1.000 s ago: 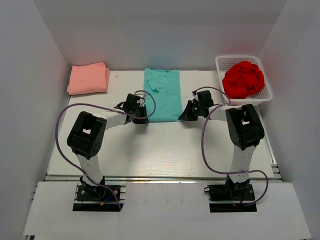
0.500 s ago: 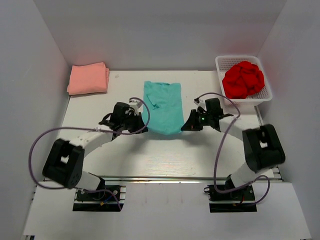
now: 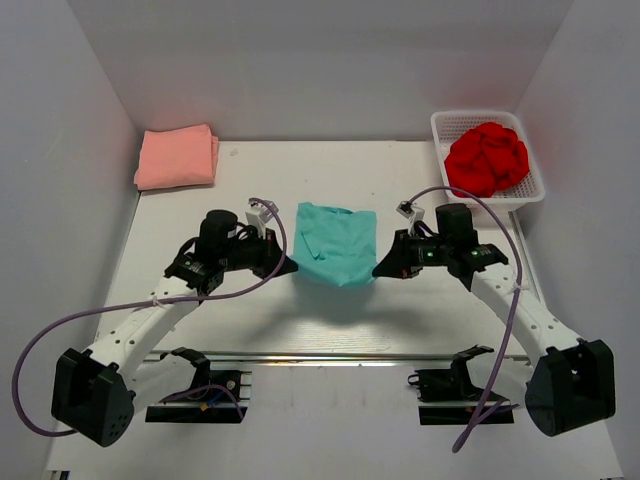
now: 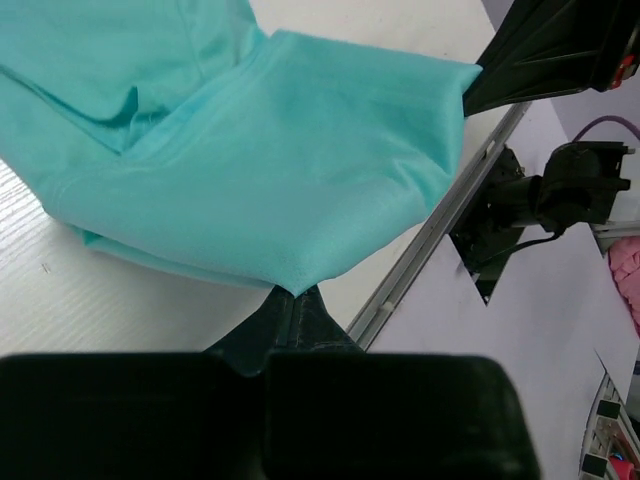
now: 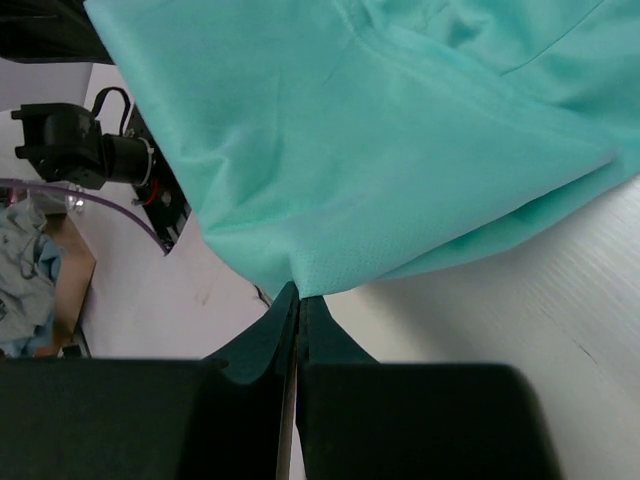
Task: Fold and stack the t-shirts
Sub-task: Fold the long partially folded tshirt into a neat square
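- Your teal tee (image 3: pixel 337 243) is mid-table. It is soft, matte cotton doubled into a rough rectangle, with smooth layers and a stitched seam showing in the wrist views.
- Your left gripper (image 3: pixel 283 266) is pinched tight on the tee's 8 o'clock corner. In the left wrist view its dark fingers (image 4: pixel 262 330) meet with only a point of cloth between them.
- Your right gripper (image 3: pixel 385 268) is clamped the same way on the 4 o'clock corner. There its fingers (image 5: pixel 335 345) press together under a tip of finely knit fabric.
- Between the two grips the near edge sags in a shallow curve and throws a shadow on the table (image 3: pixel 330 320).
- Toward 12 o'clock the cloth rests on the white, faintly wood-grained surface.
- The pink tee (image 3: pixel 178 157) lies at 10 o'clock, well apart. It is a flat, squared block with its layered edge facing 3 o'clock.
- The red tee (image 3: pixel 487 158) is at 2 o'clock, a crumpled, lumpy heap in a white mesh basket (image 3: pixel 447 125). The basket wall hides its underside.
- You can see both grippers' fingertips in the wrist views.
- Each gripper's own black body fills the lower part of its wrist view.
- You cannot tell how many layers the teal tee has, and its sleeves cannot be made out.
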